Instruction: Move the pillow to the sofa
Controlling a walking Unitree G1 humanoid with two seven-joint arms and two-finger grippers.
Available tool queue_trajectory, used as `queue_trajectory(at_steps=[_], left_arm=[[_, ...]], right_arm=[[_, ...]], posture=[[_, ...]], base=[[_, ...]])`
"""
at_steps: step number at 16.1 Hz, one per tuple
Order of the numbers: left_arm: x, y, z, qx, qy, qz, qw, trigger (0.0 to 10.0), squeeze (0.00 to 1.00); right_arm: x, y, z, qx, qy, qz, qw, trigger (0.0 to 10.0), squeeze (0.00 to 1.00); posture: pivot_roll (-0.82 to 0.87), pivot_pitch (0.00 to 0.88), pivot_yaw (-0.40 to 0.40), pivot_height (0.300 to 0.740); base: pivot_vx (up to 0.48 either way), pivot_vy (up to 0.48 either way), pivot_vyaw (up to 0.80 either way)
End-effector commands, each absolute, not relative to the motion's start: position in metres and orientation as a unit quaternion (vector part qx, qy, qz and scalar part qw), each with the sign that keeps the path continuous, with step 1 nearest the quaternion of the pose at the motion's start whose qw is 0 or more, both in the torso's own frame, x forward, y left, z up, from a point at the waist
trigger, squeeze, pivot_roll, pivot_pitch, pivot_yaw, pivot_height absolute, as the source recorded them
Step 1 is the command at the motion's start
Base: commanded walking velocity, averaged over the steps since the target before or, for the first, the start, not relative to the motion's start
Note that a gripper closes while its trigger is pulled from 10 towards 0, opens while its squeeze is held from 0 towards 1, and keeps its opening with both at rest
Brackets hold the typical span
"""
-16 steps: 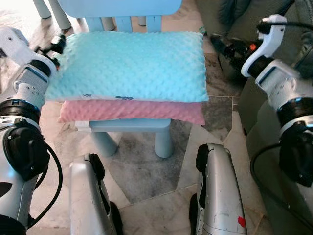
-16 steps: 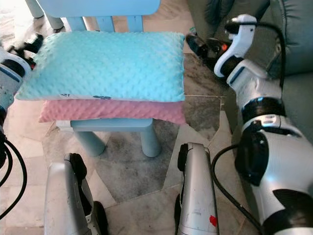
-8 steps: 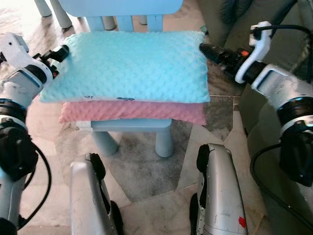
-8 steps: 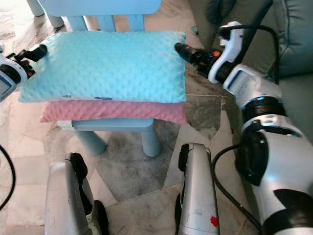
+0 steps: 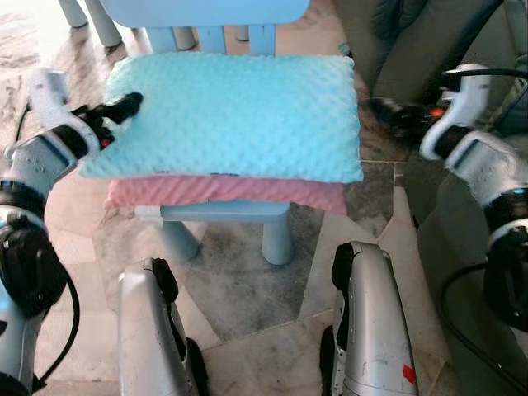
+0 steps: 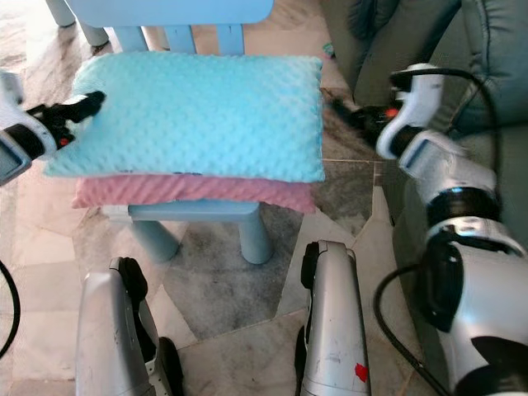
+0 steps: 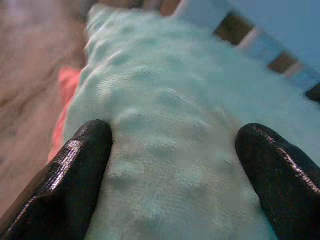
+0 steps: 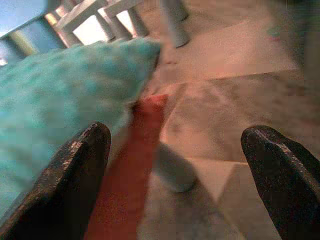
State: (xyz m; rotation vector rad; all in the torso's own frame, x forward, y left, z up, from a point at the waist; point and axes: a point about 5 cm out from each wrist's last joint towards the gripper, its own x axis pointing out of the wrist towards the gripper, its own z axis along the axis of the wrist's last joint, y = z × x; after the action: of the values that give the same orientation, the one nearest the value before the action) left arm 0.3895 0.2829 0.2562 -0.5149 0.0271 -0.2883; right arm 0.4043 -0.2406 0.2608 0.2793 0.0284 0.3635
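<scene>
While the turquoise pillow [image 5: 231, 115] lies on a pink pillow [image 5: 223, 191] stacked on the blue chair [image 5: 219, 216], no lift is evident. Left gripper [image 7: 172, 170], jaws spread, presses its left edge; right gripper [image 5: 388, 109], jaws spread on nothing, hovers apart from its right edge. Grasp, lift and carry to the sofa [image 6: 487, 74] remain. Chair legs [image 5: 91, 21] stand behind.

I see a floor [image 5: 247, 280] of irregular beige and grey stone tiles. A light blue plastic chair [image 5: 223, 210] stands at centre. Pale furniture legs [image 5: 87, 18] rise behind it on my left. Grey-green upholstered seating [image 6: 487, 49] occupies my right.
</scene>
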Motion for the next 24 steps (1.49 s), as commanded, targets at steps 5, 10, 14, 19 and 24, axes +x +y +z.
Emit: queue_trajectory(at_steps=[5, 10, 14, 19, 24], left_arm=[[0.375, 0.32, 0.257, -0.26, -0.004, -0.073, 0.963, 10.0, 0.0], [0.369, 0.326, 0.263, -0.311, 0.017, -0.082, 0.947, 10.0, 0.0], [0.374, 0.313, 0.258, -0.308, 0.046, -0.105, 0.944, 10.0, 0.0], [0.38, 0.299, 0.25, -0.308, 0.06, -0.117, 0.942, 10.0, 0.0], [0.389, 0.266, 0.253, -0.317, 0.066, -0.208, 0.923, 10.0, 0.0]], right_arm=[[0.401, -0.238, 0.266, 0.13, -0.027, 0.214, 0.968, 10.0, 0.0], [0.397, -0.222, 0.282, 0.201, -0.006, 0.332, 0.922, 10.0, 0.0], [0.399, -0.201, 0.276, 0.157, 0.032, 0.381, 0.911, 10.0, 0.0], [0.403, -0.177, 0.266, 0.161, 0.06, 0.409, 0.896, 10.0, 0.0], [0.402, -0.153, 0.261, 0.162, 0.072, 0.456, 0.872, 10.0, 0.0]], posture=[[-0.04, 0.288, 0.036, 0.375], [-0.05, 0.291, 0.031, 0.375], [-0.05, 0.288, 0.029, 0.375], [-0.05, 0.288, 0.022, 0.375], [-0.05, 0.283, 0.018, 0.375]], base=[[0.0, 0.0, 0.0], [0.0, 0.0, 0.0], [0.0, 0.0, 0.0], [0.0, 0.0, 0.0], [0.0, 0.0, 0.0]])
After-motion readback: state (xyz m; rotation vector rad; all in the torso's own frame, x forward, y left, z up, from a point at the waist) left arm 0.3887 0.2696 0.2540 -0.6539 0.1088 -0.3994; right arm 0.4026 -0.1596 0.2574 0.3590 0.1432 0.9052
